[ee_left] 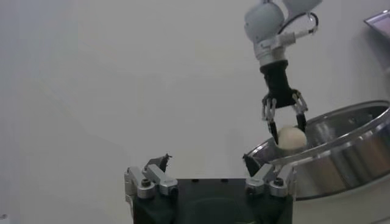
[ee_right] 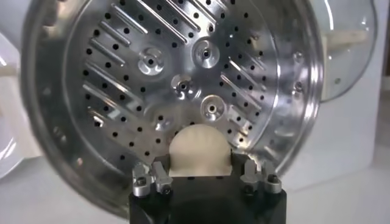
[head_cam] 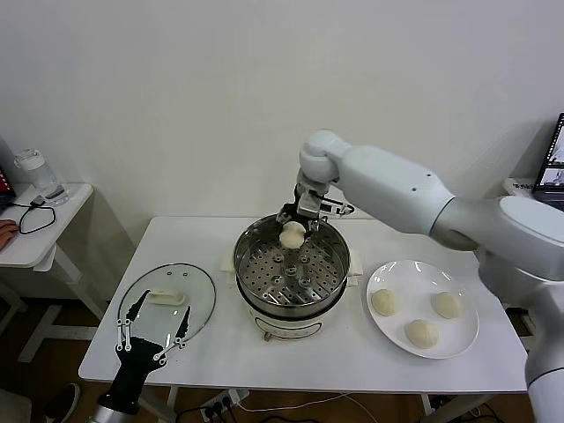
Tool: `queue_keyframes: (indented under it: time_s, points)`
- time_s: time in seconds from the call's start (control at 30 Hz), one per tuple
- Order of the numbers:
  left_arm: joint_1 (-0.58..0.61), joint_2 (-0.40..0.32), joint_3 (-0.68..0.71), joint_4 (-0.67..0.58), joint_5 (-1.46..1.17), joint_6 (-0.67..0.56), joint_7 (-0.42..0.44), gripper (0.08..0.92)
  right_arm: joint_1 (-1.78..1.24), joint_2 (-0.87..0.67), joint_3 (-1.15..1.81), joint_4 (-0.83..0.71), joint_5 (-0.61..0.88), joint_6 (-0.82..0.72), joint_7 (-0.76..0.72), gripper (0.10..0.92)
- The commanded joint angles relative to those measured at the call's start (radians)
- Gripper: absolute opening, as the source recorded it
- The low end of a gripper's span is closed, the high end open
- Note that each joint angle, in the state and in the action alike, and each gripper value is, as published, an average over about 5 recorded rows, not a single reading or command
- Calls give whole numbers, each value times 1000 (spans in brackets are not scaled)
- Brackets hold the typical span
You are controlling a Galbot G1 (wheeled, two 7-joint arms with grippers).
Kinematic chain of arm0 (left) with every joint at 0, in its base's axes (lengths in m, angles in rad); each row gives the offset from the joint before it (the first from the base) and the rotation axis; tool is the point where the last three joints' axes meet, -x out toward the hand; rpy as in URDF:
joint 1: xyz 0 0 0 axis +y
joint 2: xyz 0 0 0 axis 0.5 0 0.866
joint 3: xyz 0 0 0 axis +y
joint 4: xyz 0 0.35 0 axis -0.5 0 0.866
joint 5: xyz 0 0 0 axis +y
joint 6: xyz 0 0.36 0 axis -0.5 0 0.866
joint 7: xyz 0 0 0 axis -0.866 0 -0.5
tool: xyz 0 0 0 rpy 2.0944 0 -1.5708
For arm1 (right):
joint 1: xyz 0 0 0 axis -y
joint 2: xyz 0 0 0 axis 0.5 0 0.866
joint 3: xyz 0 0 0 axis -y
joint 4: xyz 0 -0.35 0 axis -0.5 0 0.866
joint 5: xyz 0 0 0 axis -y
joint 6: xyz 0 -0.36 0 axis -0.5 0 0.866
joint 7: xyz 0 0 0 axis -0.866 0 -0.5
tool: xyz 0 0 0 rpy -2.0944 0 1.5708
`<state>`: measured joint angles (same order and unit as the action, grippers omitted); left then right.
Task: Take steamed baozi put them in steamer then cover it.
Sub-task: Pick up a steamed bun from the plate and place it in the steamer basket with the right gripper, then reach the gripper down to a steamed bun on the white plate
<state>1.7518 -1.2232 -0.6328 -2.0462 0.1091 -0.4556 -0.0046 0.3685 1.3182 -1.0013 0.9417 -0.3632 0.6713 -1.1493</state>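
The right gripper (head_cam: 293,231) hangs over the far rim of the steamer (head_cam: 292,273), its fingers closed around one steamed baozi (head_cam: 293,233), which sits above the perforated tray and not on it (the right wrist view shows the bun (ee_right: 200,152) clamped between the fingers with the holed tray below). The same held baozi shows in the left wrist view (ee_left: 290,137), pinched just above the steamer's shiny wall (ee_left: 341,155). The steamer stands on its white base near the middle of the white tabletop (head_cam: 211,352). On the robot's right side of it lies a white plate (head_cam: 463,339) carrying three more baozi: one (head_cam: 384,302) nearest the steamer, one (head_cam: 447,305) farther right, and one (head_cam: 422,333) toward the front edge, each apart from the others. On the robot's left of the steamer the cover (head_cam: 167,300) lies flat on the tabletop, its cream handle up. The left gripper (head_cam: 154,335) hovers at the cover's near edge with its fingers spread wide and holding nothing; they are well clear of the glass.
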Motion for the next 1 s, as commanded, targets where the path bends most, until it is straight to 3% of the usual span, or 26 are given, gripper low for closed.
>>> queue_keyframes:
  time_s: [0.03, 0.3, 0.43, 0.63, 0.83, 1.0]
  points:
    - [4, 1, -5, 3, -1, -5, -5, 823, -43, 48, 11, -62, -69, 19, 4, 693]
    - [6, 3, -13, 3, -6, -7, -7, 823, -41, 37, 13, -37, -62, 19, 3, 812]
    - [4, 1, -10, 0, -5, -3, -6, 823, -1, -35, 20, 53, 39, -34, -33, 822]
    - [-4, 0, -6, -2, -2, 6, -9, 823, 126, -271, 9, 248, 375, -343, -132, 823]
    - [-13, 2, 1, -6, 1, 14, -9, 823, 275, -505, -133, 268, 585, -661, -137, 823]
    - [-18, 5, 4, -11, 0, 17, -11, 823, 262, -644, -259, 251, 708, -739, -56, 823]
